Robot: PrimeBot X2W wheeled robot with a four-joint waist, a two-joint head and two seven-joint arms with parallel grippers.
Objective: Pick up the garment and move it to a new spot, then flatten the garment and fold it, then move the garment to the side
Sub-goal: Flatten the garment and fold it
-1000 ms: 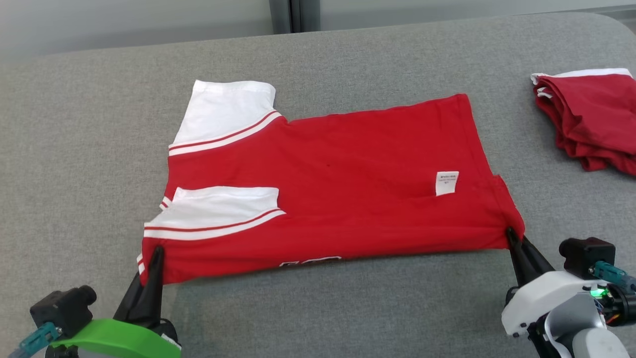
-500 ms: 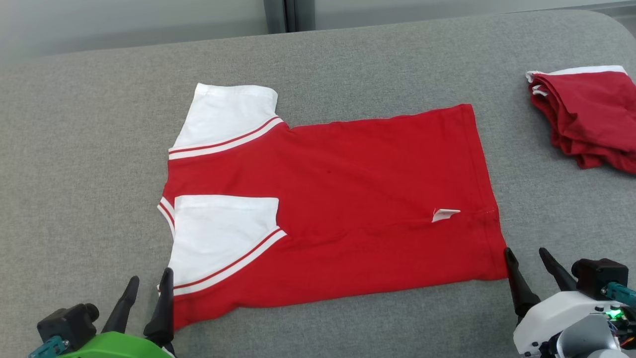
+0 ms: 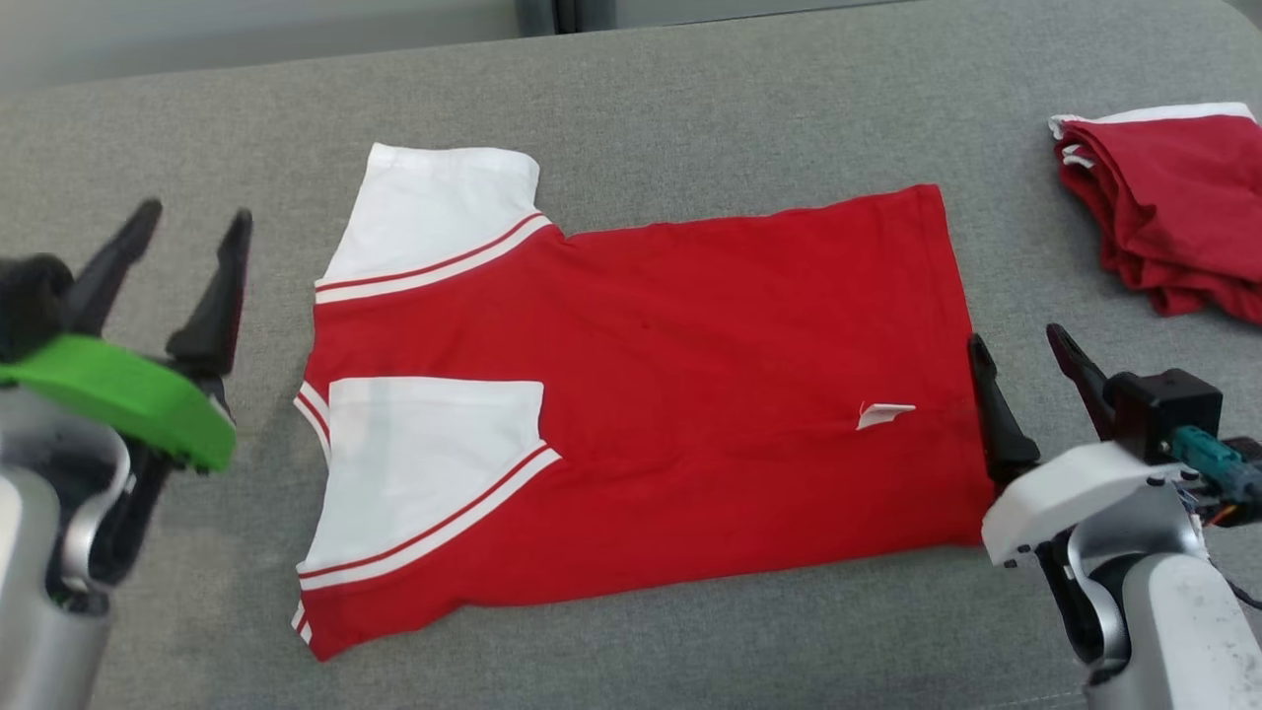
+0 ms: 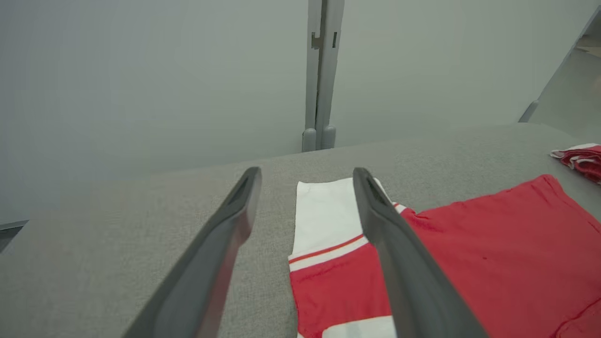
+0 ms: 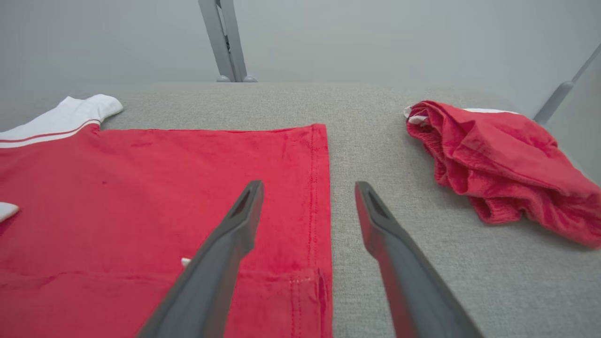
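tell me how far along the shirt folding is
Done: the shirt lies flat on the grey table, with the near sleeve laid over its body, so a first fold looks made. In hand: nothing; the left gripper and right gripper are both open, holding no cloth. Left: likely more folds, then moving it aside, perhaps by the red pile.

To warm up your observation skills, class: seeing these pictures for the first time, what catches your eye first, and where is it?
The red shirt with white sleeves stands out first, spread flat across the middle of the grey surface. Next comes a bundled red garment at the far right. The left gripper and right gripper flank the shirt, both open and holding nothing.
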